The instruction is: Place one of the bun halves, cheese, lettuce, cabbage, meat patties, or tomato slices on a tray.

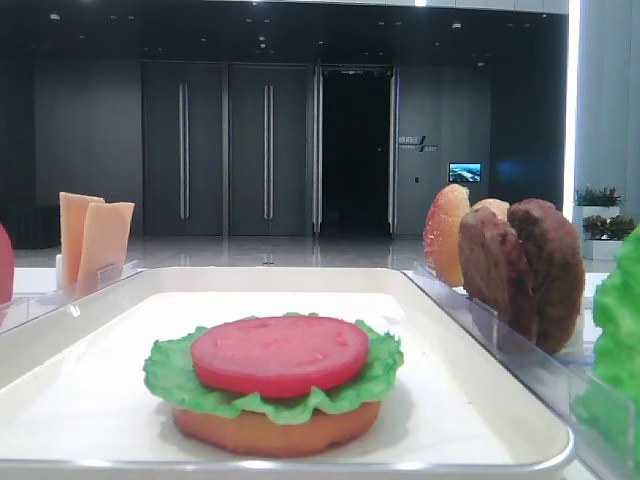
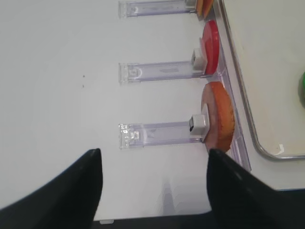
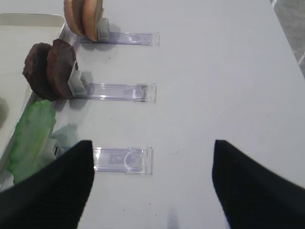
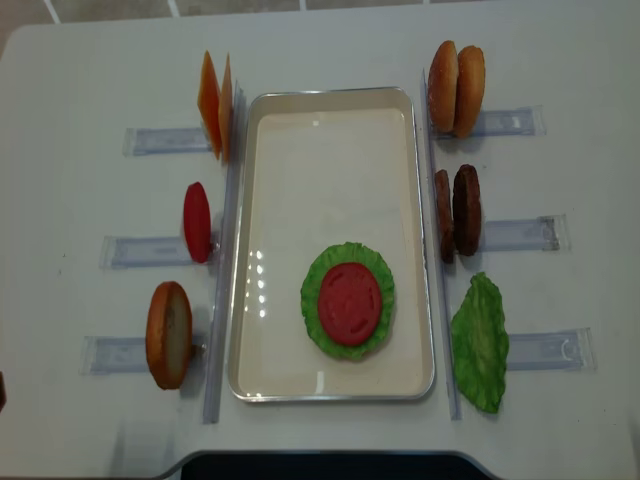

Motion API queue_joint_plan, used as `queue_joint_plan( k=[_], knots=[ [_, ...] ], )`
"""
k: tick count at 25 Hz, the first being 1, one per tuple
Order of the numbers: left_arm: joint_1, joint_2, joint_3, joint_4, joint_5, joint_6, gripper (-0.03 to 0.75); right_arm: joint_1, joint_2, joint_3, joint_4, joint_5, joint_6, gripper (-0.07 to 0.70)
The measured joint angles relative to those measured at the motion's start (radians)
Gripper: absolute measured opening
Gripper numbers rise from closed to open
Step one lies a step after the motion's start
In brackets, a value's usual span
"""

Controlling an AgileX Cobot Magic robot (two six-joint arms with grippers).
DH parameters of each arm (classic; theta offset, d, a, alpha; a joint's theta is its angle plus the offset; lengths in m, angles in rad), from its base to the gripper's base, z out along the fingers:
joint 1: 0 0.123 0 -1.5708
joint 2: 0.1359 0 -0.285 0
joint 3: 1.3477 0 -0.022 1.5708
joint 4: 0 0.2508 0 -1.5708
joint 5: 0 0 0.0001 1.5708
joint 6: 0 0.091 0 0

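On the white tray (image 4: 330, 97) lies a stack: a bun half (image 1: 275, 432), lettuce (image 4: 312, 310) and a tomato slice (image 4: 349, 303) on top. Left of the tray, cheese (image 4: 215, 103), a tomato slice (image 4: 197, 221) and a bun half (image 4: 168, 334) stand on edge. On the right stand two bun halves (image 4: 457, 87), two meat patties (image 4: 457, 212) and a lettuce leaf (image 4: 479, 343). My left gripper (image 2: 153, 151) is open over bare table beside the bun half (image 2: 219, 121). My right gripper (image 3: 152, 143) is open near the lettuce (image 3: 31, 138). The cabbage is in view.
Clear acrylic holders (image 4: 520, 235) stick out sideways from both long sides of the tray. One holder (image 3: 123, 160) lies just ahead of my right gripper, another (image 2: 157, 133) ahead of my left. The table's front edge (image 2: 152, 217) is right below the left gripper.
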Motion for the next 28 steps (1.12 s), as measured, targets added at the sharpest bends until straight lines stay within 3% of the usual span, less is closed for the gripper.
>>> queue_joint_plan(
  k=[12,28],
  knots=[
    [0.000,-0.135,0.167,-0.045,-0.135,0.033,0.475,0.000,0.000,0.000,0.001,0.000,0.000,0.523],
    [0.000,-0.146,0.187,-0.048,-0.131,0.076,0.450,0.000,0.000,0.000,0.003,0.000,0.000,0.523]
  ],
)
